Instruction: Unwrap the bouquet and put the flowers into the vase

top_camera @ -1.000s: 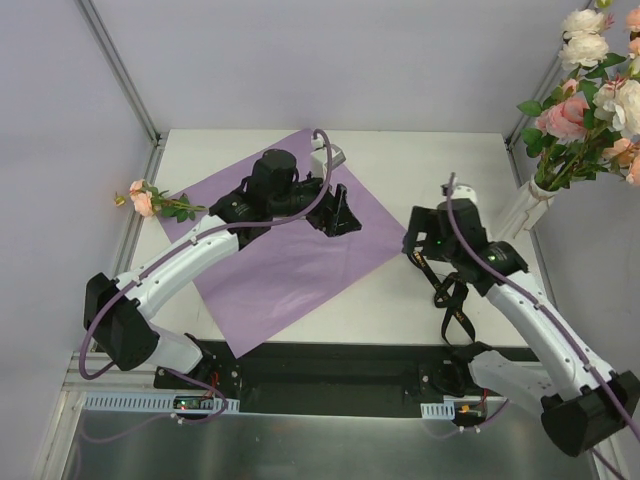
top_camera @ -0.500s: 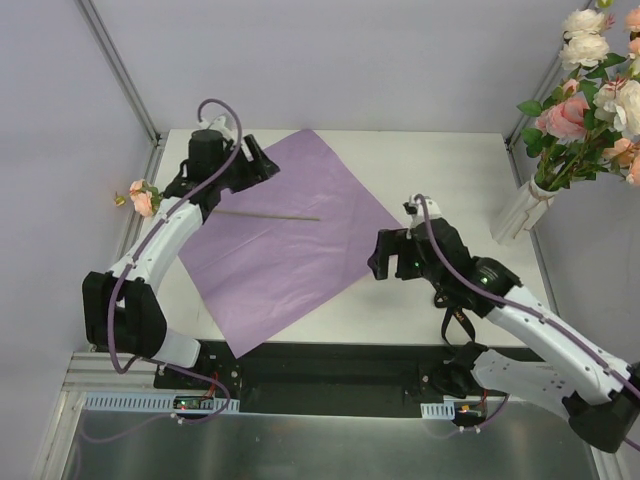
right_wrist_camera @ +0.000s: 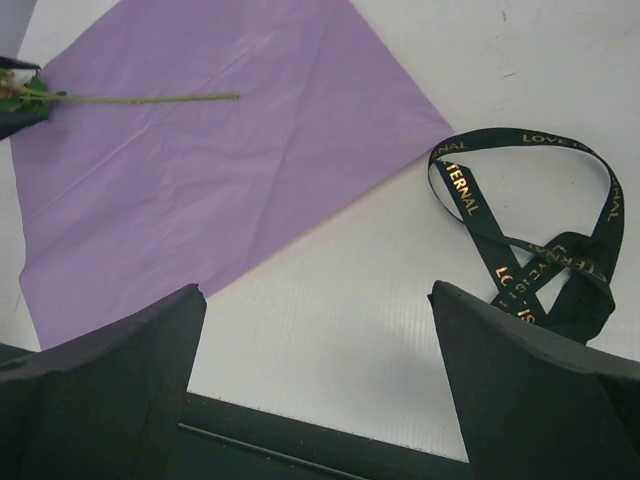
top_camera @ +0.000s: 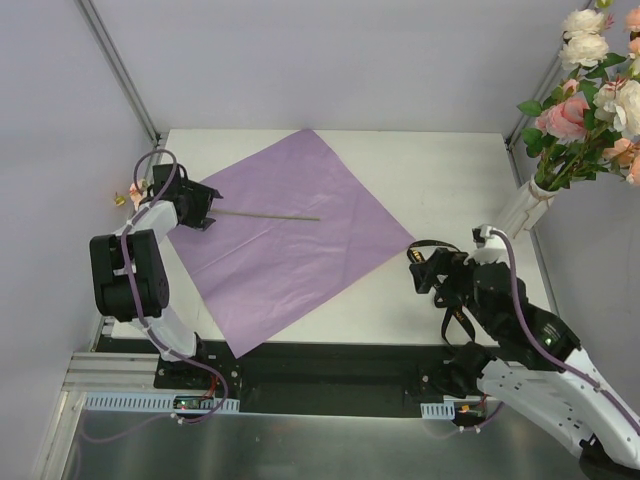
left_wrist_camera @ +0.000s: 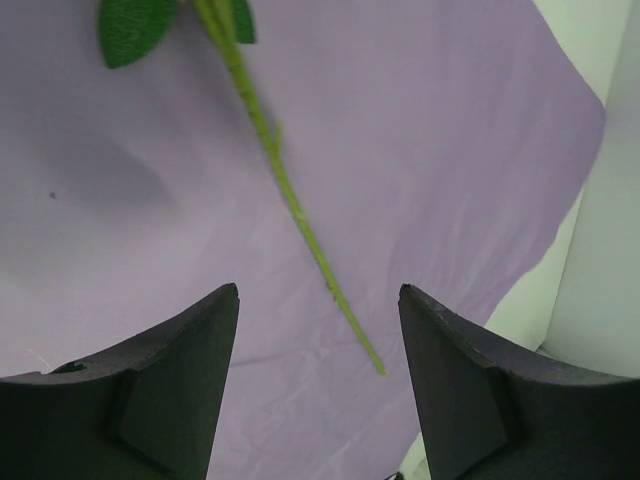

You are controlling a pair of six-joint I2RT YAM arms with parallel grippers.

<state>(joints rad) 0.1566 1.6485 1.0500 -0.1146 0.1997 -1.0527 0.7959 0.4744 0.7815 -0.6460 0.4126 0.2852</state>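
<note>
Our left gripper point(left_wrist_camera: 318, 300) has swung from mid-sheet out to the left, jaws apart and empty over the last flower point(left_wrist_camera: 290, 200) on the purple paper point(top_camera: 300, 250). Our right gripper point(right_wrist_camera: 318, 290), wide open and empty, has pulled back. The vase point(top_camera: 522, 208) holds the other flowers point(top_camera: 590, 100); we judge one pick remains.

A purple paper sheet point(top_camera: 290, 225) is spread flat on the white table point(top_camera: 440, 170), turned like a diamond, with its near corner reaching the table's front edge. A black ribbon point(right_wrist_camera: 470, 195) with gold lettering is seen lying in loose loops on the bare tabletop, just beside the sheet's right corner. The table is enclosed by pale grey walls point(top_camera: 350, 60) and metal posts point(top_camera: 120, 70).
</note>
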